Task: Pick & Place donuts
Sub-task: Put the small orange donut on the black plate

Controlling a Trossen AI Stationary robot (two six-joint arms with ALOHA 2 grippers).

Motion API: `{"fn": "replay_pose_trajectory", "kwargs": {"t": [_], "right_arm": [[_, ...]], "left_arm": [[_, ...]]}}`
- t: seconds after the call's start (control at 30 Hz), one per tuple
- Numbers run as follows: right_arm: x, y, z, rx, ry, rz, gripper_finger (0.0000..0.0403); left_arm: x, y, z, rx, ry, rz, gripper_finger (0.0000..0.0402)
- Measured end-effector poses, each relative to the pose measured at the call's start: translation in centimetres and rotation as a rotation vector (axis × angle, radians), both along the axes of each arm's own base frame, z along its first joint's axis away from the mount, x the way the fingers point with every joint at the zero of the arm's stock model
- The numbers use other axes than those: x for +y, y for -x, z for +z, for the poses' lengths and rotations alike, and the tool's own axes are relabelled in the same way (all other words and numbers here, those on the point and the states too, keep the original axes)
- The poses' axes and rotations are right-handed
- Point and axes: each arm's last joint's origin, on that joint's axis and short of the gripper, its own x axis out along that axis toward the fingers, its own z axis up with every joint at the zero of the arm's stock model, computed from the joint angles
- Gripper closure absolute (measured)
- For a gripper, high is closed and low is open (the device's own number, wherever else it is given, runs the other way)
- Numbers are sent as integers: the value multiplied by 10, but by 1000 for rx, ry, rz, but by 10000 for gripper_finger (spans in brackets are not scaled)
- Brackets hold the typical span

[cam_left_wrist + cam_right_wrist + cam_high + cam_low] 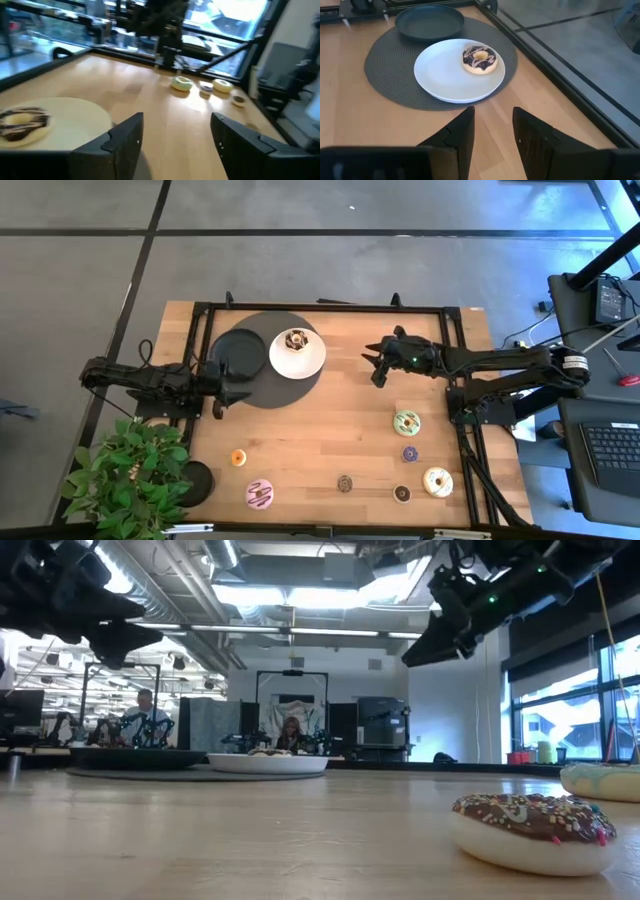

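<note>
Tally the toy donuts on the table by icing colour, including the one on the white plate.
Chocolate brown-iced donuts: 3 (on the round white plate)
Orange: 1
Pink: 1
Green: 1
Purple: 1
Cream-yellow: 1
Total: 8

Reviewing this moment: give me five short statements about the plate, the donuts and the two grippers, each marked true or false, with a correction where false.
1. A chocolate-iced donut lies on the white plate. True.
2. The plate holds three donuts. False: only one lies on it.
3. The right gripper grips a donut. False: its fingers are open and empty, near the plate.
4. The left gripper has open, empty fingers. True.
5. The pink donut sits on the round grey mat. False: it lies on the bare wooden table near the front edge.
</note>
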Motion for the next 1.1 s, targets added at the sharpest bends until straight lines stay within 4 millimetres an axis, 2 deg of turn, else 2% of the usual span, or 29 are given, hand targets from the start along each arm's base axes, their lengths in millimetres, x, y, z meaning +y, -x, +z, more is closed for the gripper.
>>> {"fn": "replay_pose_trajectory", "kwargs": {"t": [0.43,0.73,1.1], "right_arm": [[-4,0,-1,-17,-38,-44,267],[-15,3,-1,-43,-87,-120,267],[-23,5,-1,-50,-96,-162,267]], "left_arm": [[-16,-15,-26,330,62,-277,223],[-43,-34,-8,501,13,-421,256],[-82,-54,-10,764,-172,-597,274]]}}
